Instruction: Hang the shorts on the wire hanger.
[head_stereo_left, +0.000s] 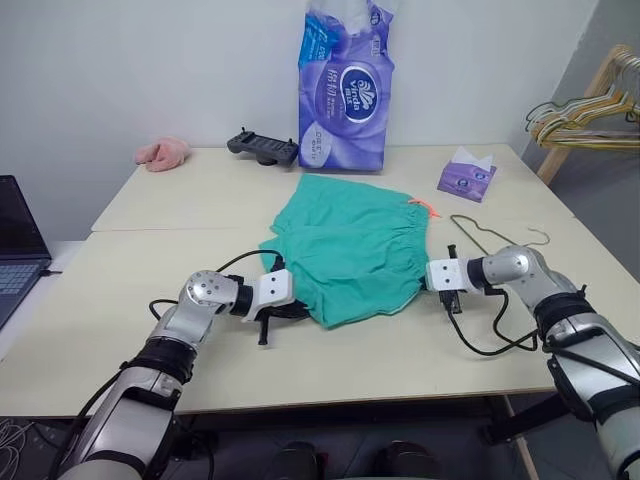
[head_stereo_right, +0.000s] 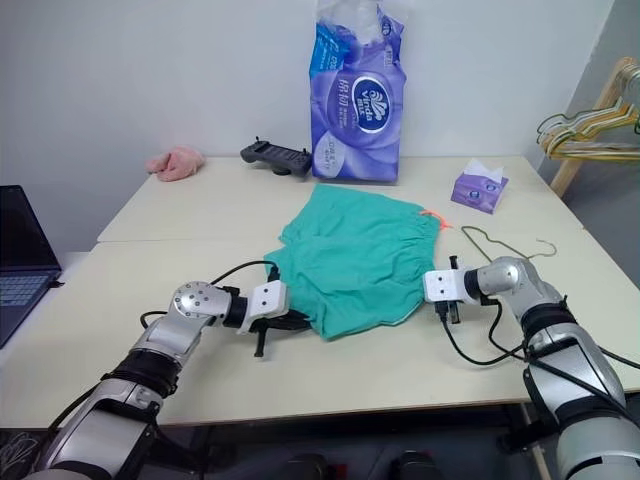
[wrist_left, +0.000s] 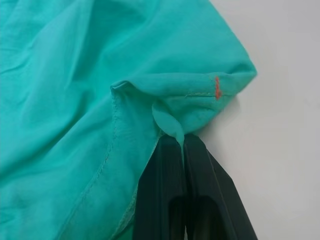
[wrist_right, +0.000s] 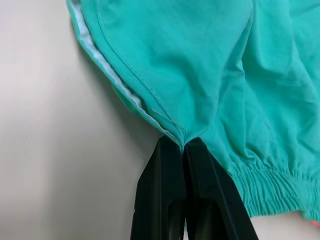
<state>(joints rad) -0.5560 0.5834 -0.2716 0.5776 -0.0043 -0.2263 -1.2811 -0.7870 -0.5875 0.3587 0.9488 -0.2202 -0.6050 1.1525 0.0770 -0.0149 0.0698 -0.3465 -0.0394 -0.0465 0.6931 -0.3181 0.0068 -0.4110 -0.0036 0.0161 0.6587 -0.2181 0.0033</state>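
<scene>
- Between the two claws, the teal-green shorts (head_stereo_left: 352, 244) lie flat on the pale table (head_stereo_left: 180, 210), reaching away from both claws toward the far side.
- The left gripper (head_stereo_left: 283, 312) is pinched tight on the near left edge of the shorts; in its wrist view the two black fingers (wrist_left: 167, 195) press together with a small fold of cloth caught between their tips.
- Just past that pinch, an orange stitch mark (wrist_left: 217, 87) sits on the cloth corner.
- The right gripper (head_stereo_left: 430, 281) is clamped on the right edge of the shorts; its fingers (wrist_right: 162, 195) meet on the hem seam, with the gathered elastic waistband (wrist_right: 270, 187) just beside them.
- Right behind the right claw, the wire hanger (head_stereo_left: 492, 235) lies flat on the table, near the shorts, its hook pointing away from them.
- An orange drawstring end (head_stereo_left: 428, 208) shows at the far right corner of the shorts, beyond the right claw.
- Well beyond both claws stand a purple tissue pack (head_stereo_left: 345, 90), a black controller (head_stereo_left: 262, 147), a small purple tissue box (head_stereo_left: 466, 175) and a pink fluffy cloth (head_stereo_left: 163, 153).
</scene>
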